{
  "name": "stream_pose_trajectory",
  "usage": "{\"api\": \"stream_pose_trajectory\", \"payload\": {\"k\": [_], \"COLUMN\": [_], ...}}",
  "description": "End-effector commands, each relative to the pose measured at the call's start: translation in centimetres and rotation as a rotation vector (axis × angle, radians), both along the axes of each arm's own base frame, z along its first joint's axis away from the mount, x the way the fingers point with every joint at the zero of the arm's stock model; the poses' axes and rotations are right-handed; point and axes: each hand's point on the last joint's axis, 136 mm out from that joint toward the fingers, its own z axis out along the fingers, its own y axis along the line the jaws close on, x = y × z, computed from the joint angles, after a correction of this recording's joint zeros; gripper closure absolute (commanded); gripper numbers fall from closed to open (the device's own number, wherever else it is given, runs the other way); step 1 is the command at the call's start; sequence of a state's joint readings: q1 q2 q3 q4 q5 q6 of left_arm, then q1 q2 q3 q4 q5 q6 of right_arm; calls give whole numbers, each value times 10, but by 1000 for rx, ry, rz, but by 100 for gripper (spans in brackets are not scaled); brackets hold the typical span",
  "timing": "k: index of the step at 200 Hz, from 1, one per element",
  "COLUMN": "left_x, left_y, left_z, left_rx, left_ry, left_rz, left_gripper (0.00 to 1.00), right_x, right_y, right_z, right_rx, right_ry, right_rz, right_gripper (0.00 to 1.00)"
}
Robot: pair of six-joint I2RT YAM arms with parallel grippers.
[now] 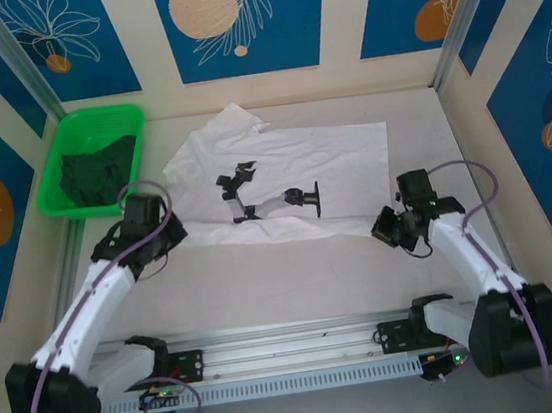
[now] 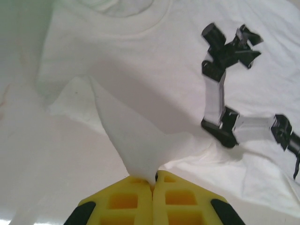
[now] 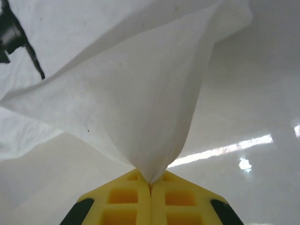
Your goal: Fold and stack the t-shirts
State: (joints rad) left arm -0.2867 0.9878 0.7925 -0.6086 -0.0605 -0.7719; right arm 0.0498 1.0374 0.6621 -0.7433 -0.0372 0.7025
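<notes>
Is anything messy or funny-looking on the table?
Yes. The dark green t-shirt sits crumpled in the green tray, not folded. The white t-shirt lies crooked and wrinkled. Its cloth is pulled up into peaks where the left gripper and the right gripper pinch it.

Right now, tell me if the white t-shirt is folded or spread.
Spread: white t-shirt lies open, print up; left gripper and right gripper pinch its edge.

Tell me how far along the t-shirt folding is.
Done: nothing folded yet. In hand: the white t-shirt lies spread on the table, left jaws and right jaws shut on its near edge. Left: folding it, then the dark green t-shirt, bunched in the green tray, and stacking.
</notes>
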Motion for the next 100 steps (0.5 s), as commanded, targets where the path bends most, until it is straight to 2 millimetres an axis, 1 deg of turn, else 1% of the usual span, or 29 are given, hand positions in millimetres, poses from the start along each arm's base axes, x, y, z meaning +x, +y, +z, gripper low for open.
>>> {"api": "stream_pose_trajectory", "payload": {"k": [1, 24, 49, 76, 100], "left_x": [-56, -93, -124, -145, -156], "left_y": [12, 7, 5, 4, 8], "left_z": [-27, -42, -53, -57, -62], "left_rx": [-2, -101, -182, -235, -232], "left_ry": [133, 176, 213, 230, 254], "left_rz": [19, 18, 35, 40, 54], "left_gripper": [98, 99, 98, 98, 98], "right_x": [-27, -39, -52, -64, -71], "right_y": [17, 16, 16, 9, 0], "right_z": [1, -6, -14, -20, -26], "right_rx": [129, 169, 225, 255, 271], "right_ry": [38, 64, 90, 82, 75], "right_rz": [-25, -91, -172, -294, -388], "right_gripper": [99, 99, 100, 100, 100]}}
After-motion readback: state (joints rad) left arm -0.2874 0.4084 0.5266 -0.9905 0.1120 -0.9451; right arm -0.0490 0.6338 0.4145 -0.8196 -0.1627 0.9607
